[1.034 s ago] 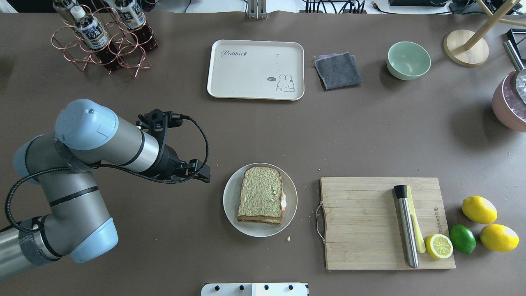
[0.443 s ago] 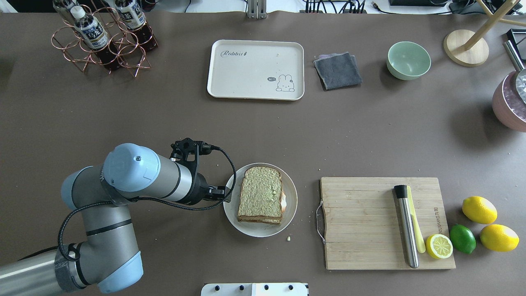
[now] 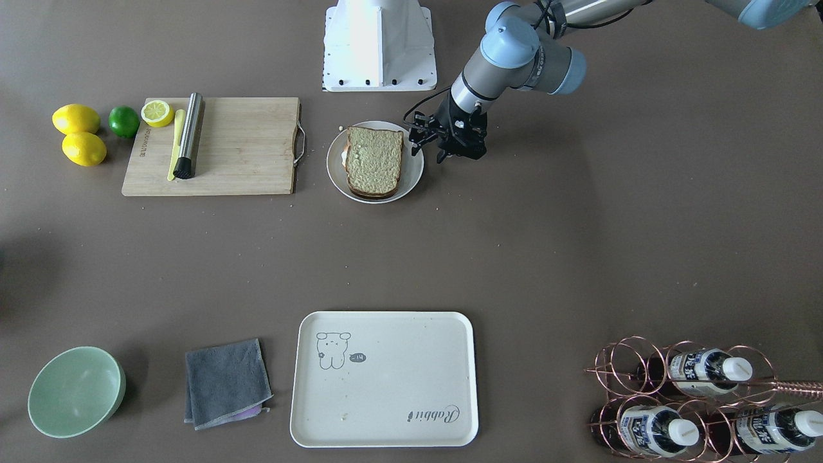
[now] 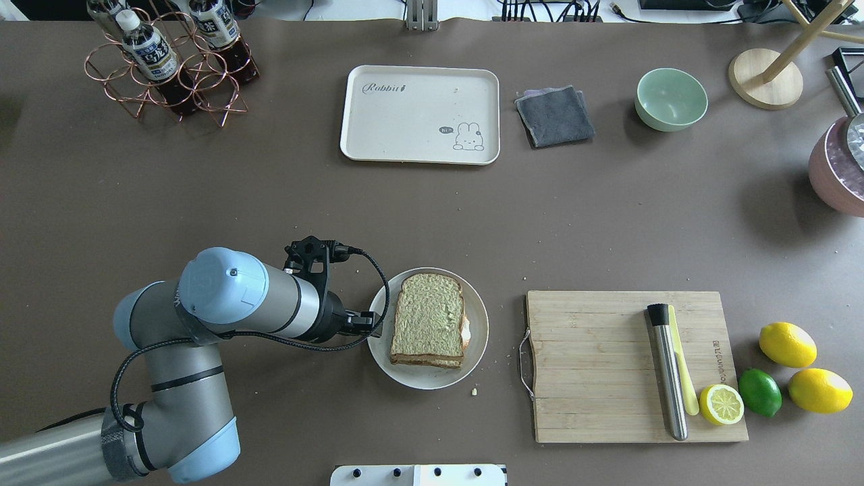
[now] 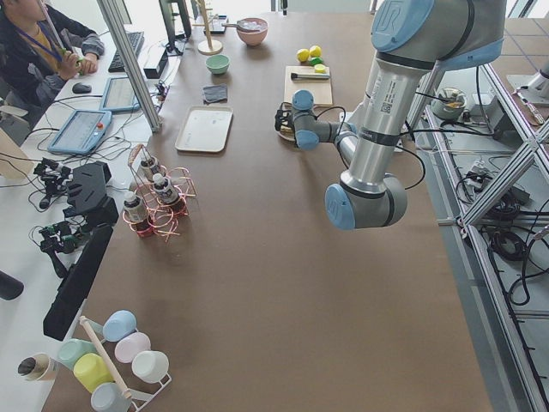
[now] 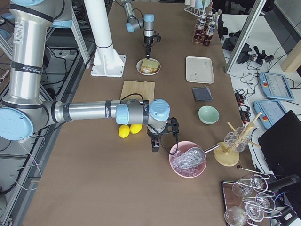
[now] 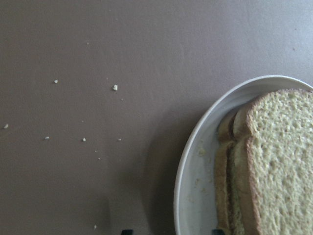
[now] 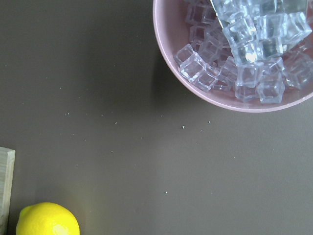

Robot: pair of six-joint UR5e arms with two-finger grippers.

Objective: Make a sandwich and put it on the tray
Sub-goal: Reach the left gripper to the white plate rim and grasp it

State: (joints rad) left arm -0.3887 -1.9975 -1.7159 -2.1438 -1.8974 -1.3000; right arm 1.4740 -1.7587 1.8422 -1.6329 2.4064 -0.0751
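Fingertips of the left gripper (image 3: 416,137) hang at the rim of the round white plate (image 3: 415,171) in the front-facing view, on the side nearest that arm. The sandwich (image 3: 374,161) lies flat on the plate. The tray (image 3: 386,386) sits well apart, across the table.

From overhead, the gripper points mostly down at the plate rim beside one long crust edge of the sandwich. A bit of egg white peeks out on the opposite side, so the filling looks off-centre.

The left side view mostly hides the plate behind the arm.

In the right side view the right gripper (image 6: 154,146) is far from all this, near a pink bowl of ice (image 6: 175,151). Whether its fingers are parted I can't tell.

The left wrist camera shows two dark tips at the bottom edge, spread apart and holding nothing. The plate rim runs between them, and the stacked slices are just beyond.

The right wrist camera shows only the ice bowl, a lemon (image 8: 46,220), the cutting board's edge and bare table.

To my eye the sandwich will be light, soft and loose. The top slice and egg could slide, and a hard squeeze would dent the bread. I'd pinch across its thickness at the crust edge, catching both slices, and keep it level. The raised plate rim may get in the way of reaching under.
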